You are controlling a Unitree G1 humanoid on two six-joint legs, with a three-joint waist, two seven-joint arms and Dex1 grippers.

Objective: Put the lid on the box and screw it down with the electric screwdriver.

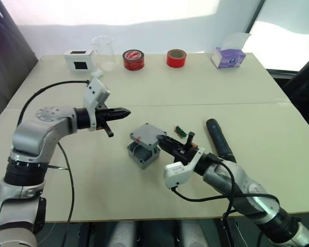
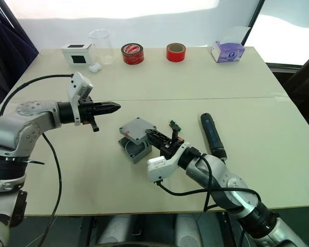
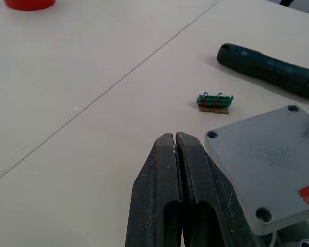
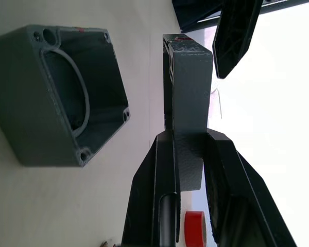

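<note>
Sitting mid-surface, the box (image 1: 143,153) has bare surface (image 1: 206,87) on its far and left sides; tape rolls (image 1: 134,59), a white box (image 1: 80,60), a beaker (image 1: 104,51) and a tissue box (image 1: 228,57) line the far edge. The lid (image 1: 147,135) hangs tilted just above the box, its right edge pinched between the right gripper (image 1: 163,140) fingers (image 4: 159,180), which clamp it. The electric screwdriver (image 1: 219,139) lies just right of that arm, a small green part (image 1: 181,131) between it and the lid. The left gripper (image 1: 124,111) hovers above-left of the box, fingers (image 3: 167,175) pressed together, empty.
</note>
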